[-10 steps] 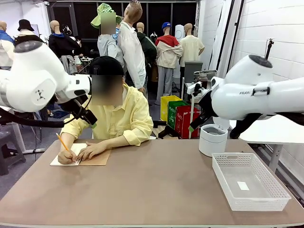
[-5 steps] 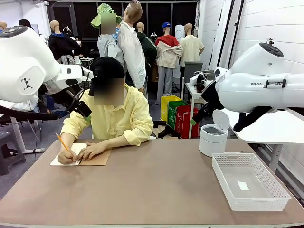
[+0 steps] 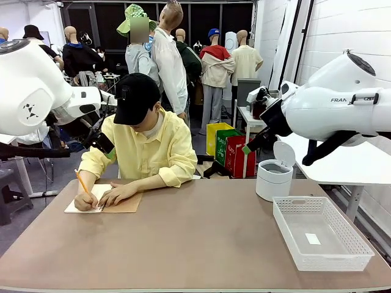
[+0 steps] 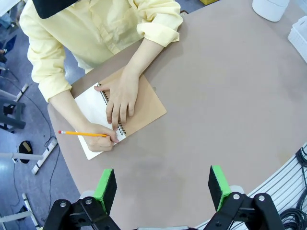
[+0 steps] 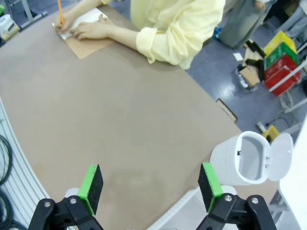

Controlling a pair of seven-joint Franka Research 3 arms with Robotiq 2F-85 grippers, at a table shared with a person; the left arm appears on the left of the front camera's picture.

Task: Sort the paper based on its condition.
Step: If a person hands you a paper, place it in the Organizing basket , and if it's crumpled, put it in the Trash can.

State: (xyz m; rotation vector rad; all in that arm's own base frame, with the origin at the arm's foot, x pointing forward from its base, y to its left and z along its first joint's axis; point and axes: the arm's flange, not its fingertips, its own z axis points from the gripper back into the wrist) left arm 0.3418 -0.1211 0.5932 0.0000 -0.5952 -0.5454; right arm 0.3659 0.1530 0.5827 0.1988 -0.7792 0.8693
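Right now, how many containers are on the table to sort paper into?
2. A white bin, lid open, stands at the far right corner of the table; a white mesh basket sits just in front of it, nearer the robot. None seem hidden.

White block wall, brown table, grey floor

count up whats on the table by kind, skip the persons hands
notebook: 1
pencil: 1
white bin: 1
white basket: 1
total: 4
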